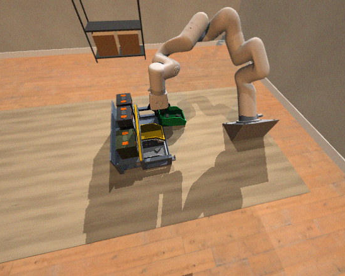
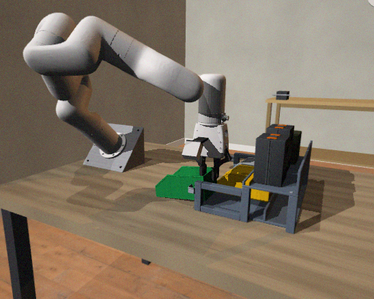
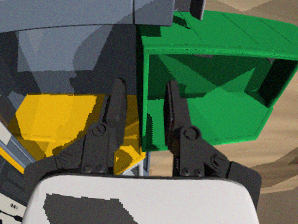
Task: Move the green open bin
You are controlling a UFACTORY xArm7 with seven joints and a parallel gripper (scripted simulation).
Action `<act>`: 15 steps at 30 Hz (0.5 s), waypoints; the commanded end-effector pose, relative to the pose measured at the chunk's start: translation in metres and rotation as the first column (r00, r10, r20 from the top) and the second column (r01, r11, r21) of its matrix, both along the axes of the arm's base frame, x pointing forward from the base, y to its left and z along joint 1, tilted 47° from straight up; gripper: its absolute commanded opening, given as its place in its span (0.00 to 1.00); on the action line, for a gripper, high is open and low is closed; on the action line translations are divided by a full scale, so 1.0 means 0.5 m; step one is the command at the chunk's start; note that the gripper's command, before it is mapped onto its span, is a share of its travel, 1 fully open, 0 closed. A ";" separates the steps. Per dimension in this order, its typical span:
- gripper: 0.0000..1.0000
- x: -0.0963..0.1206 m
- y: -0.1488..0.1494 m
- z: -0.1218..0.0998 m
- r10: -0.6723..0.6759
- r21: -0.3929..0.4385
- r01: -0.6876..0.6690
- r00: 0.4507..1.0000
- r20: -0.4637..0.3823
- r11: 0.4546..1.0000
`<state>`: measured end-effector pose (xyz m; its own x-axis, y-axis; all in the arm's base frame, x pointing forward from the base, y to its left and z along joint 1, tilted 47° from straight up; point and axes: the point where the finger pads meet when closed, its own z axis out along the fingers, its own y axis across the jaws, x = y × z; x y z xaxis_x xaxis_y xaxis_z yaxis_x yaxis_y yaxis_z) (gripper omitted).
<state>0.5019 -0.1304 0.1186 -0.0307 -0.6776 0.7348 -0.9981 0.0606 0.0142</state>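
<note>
The green open bin (image 2: 173,186) juts from the front of the grey shelf (image 2: 223,187) toward the desk's far edge, on the arm base's side; whether its base rests on the desk is unclear. The hand (image 2: 209,172) is apart, fingers straddling the bin's side wall, gripping nothing. A good grasp likely means clamping squarely on that wall, low enough to stay level, then drawing outward without nudging the yellow bin (image 2: 238,175) just beside it.
</note>
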 end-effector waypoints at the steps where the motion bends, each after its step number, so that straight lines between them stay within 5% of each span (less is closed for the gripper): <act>1: 0.33 0.003 0.005 0.002 0.004 0.002 -0.004 1.000 0.003 1.000; 7: 0.33 0.003 0.005 0.002 0.004 0.002 -0.004 1.000 0.003 1.000; 8: 0.00 0.003 0.005 0.002 0.005 0.002 -0.005 1.000 0.004 1.000; 15: 0.00 0.003 0.005 0.002 0.005 0.002 -0.005 1.000 0.004 1.000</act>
